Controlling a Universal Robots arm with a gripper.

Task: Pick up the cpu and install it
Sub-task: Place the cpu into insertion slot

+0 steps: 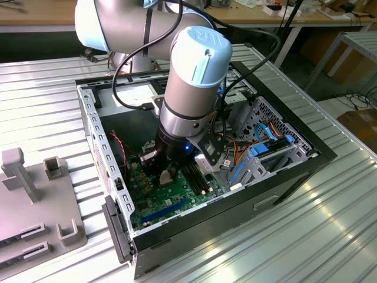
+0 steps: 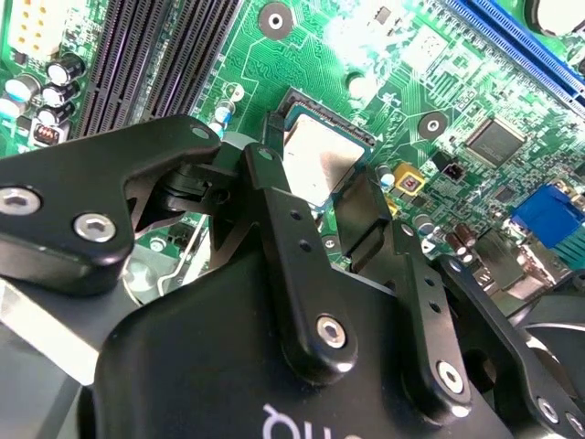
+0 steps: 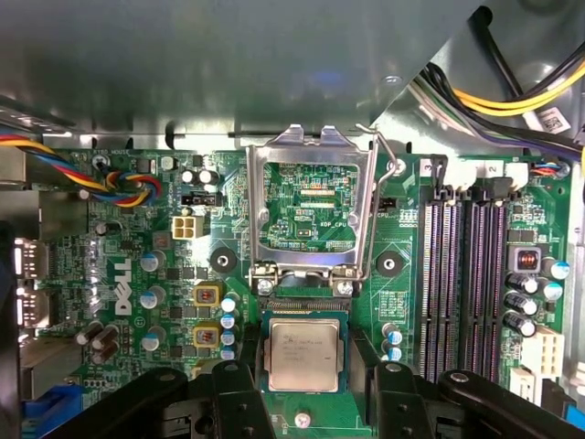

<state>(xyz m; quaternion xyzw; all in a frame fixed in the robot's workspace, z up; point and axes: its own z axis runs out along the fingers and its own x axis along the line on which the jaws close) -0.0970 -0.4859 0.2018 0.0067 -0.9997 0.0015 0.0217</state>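
- The arm [image 1: 194,76], a smooth silver tube with pale blue caps, reaches down into an open case [image 1: 318,154] of black sheet metal, lying on its side on a ribbed, shiny metal table [image 1: 330,236].
- The claw [image 1: 166,175], made of matte black bars and links with round screw heads, hangs low over the green board [image 3: 137,302] in the near part of the case.
- The cpu [image 3: 302,355] is a thin, flat square with a dull silvery-tan lid. It is level, just over the black square socket [image 3: 304,311], whose rim shows as a narrow dark line along one side of the chip.
- The claw straddles the cpu, close on both sides. I cannot tell whether it pinches the chip or stands just clear of it.
- Just beside the socket, the bright metal plate [image 3: 311,155] stands swung open, a square frame with a window in it and a bent wire lever [image 3: 388,169] along one edge.
- Long black slots [image 3: 462,274] run in parallel rows near the socket.
- A twisted bundle of red, yellow, blue and orange wires [image 3: 101,178] lies at the board's edge.
- A small dark square chip [image 2: 494,137] sits soldered flat on the board, well apart from the socket.
- At the exterior view's left, a grey moulded fixture [image 1: 35,200] with upright posts rests on the table, outside the case.
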